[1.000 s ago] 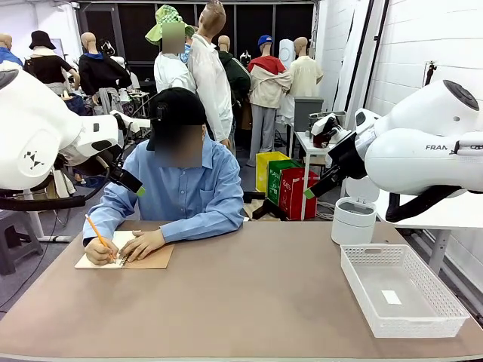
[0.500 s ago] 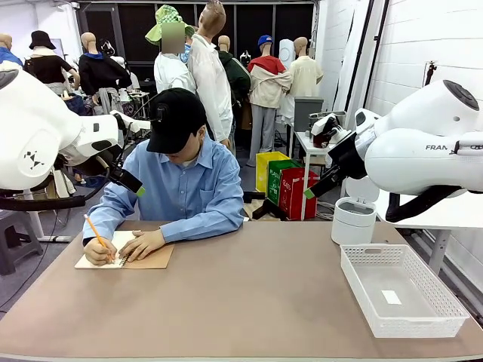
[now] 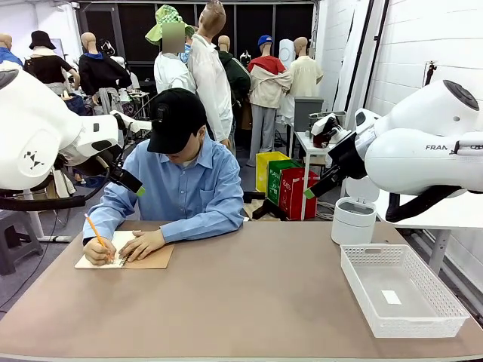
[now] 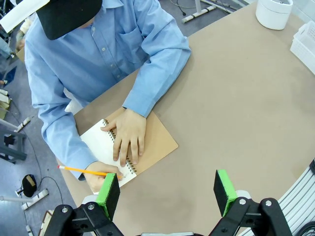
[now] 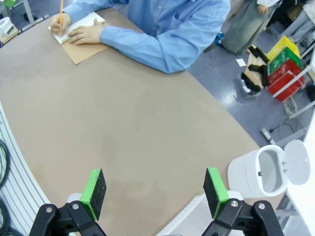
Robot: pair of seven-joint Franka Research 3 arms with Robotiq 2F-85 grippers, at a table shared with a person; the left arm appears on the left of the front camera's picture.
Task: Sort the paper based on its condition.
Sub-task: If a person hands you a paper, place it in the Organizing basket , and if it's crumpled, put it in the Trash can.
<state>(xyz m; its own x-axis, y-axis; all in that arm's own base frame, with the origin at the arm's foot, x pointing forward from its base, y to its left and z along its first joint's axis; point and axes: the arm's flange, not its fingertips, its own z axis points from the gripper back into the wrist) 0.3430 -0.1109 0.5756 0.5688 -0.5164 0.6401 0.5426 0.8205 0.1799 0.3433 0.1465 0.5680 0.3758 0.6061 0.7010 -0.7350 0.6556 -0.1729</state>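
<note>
The loose paper is out of view. A person at the far side writes with an orange pencil (image 3: pixel 96 232) in a spiral notebook (image 3: pixel 147 259) with a tan cover, one hand flat on the page (image 4: pixel 106 142). My left gripper (image 3: pixel 134 187) hangs open high above the table's left end, just short of the notebook (image 4: pixel 157 142), its green pads (image 4: pixel 109 192) wide apart. On the right, my other gripper (image 3: pixel 313 188) is also raised and open, with nothing between its pads (image 5: pixel 93 191). From there the notebook (image 5: pixel 81 49) lies far across the table.
A white mesh basket (image 3: pixel 445 302) stands at the right front of the brown table (image 3: pixel 249 302), with a small white patch on its floor. Behind it is a white lidded bin (image 3: pixel 353 221), lid open (image 5: pixel 261 172). The person's arms rest on the far left edge.
</note>
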